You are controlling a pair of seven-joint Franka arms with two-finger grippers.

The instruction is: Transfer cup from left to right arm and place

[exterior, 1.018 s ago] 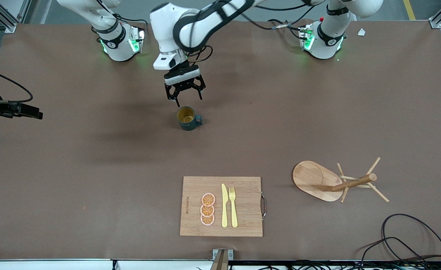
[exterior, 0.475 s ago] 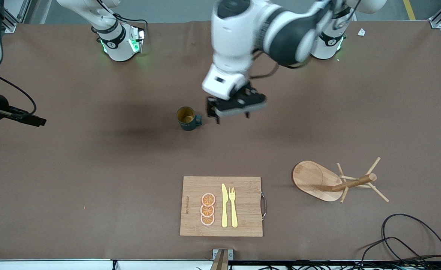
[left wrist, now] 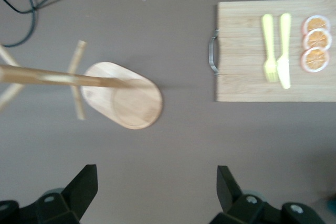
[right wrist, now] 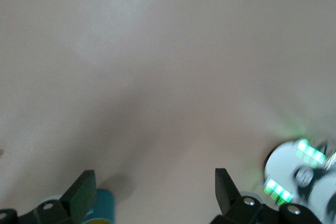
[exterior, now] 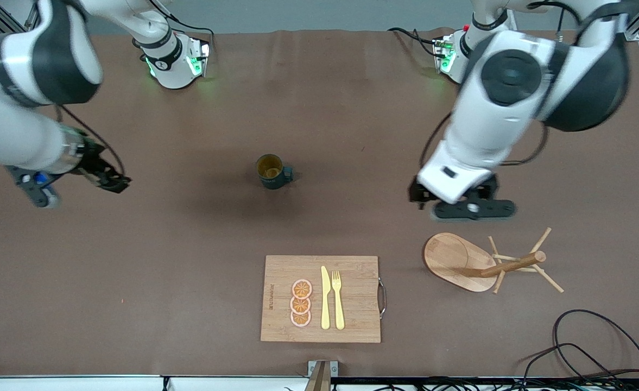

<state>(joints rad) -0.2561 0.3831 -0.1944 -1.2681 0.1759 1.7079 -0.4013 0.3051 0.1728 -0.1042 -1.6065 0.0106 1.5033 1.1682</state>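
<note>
we see the cup [exterior: 271,171] upright on bare table [exterior: 352,108] mid-way btwn arms, untouched. left gripper [left wrist: 155,195] spread wide, empty, over table near the rack [exterior: 487,263]. right gripper [right wrist: 152,195] also spread, empty, at right arm's end.

Fork [exterior: 338,300] beside knife [exterior: 325,297] on board [exterior: 355,326]

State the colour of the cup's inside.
Tan-yellow inside the dark teal cup; the front view shows it best.
</note>
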